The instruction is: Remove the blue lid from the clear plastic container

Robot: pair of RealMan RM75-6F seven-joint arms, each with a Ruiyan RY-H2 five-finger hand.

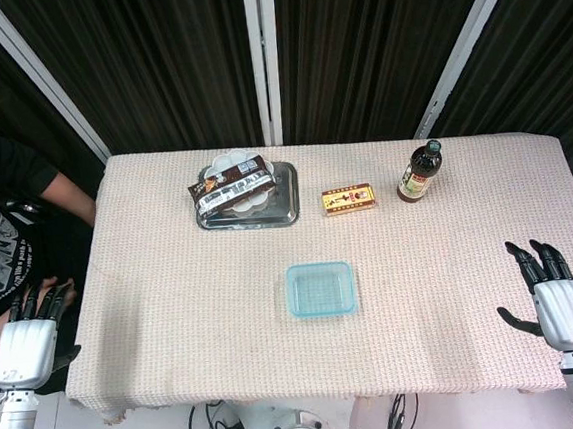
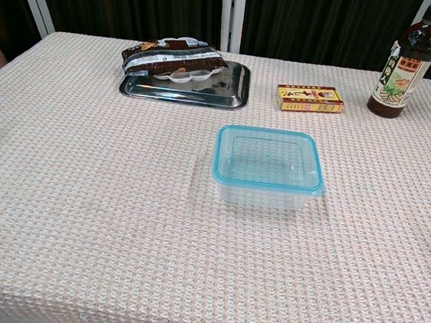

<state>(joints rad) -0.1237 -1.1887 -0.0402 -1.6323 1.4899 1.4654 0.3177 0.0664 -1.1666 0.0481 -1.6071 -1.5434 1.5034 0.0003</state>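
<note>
Blue lid [image 2: 270,158] on container [image 2: 264,194], spread empty left hand [image 1: 28,337], right hand [image 1: 553,297] only overhead

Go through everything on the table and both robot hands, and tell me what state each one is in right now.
Blue lid: still seated on the container.
Clear plastic container: closed, upright, mid-table.
Dark glass bottle: upright, capped.
Small yellow box: lying flat, closed.
Silver metal tray: flat, holding a snack packet.
Brown snack packet: lying across the tray.
Left robot hand: open, off the table edge.
Right robot hand: open, holding nothing.
</note>
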